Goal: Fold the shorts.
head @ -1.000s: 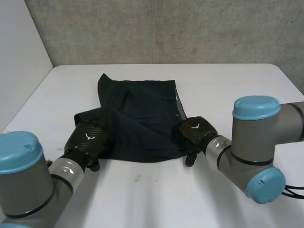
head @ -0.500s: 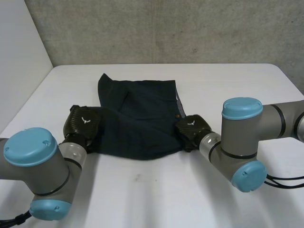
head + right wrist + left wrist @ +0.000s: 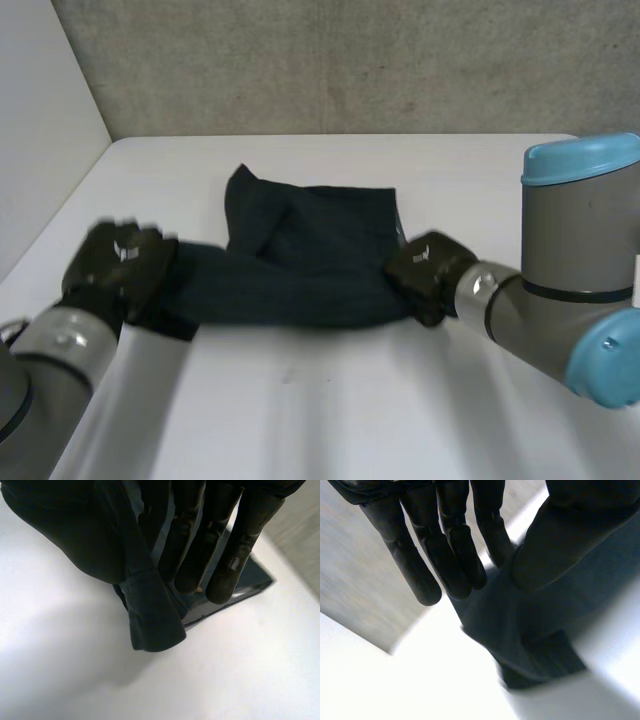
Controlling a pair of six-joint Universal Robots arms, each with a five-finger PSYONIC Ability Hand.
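Shorts (image 3: 310, 250) of dark navy cloth lie on the white desk (image 3: 400, 400) in the head view, with the near edge stretched between my left hand (image 3: 115, 262) and right hand (image 3: 430, 270). In the left wrist view, thumb and fingers (image 3: 445, 555) pinch one end. In the right wrist view, fingers (image 3: 245, 540) clamp the other end, hem dangling. I judge the fold barely begun, with the carry-over yet to do.

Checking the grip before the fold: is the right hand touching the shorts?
Touching. In the right wrist view the right hand pinches a fold of the shorts.
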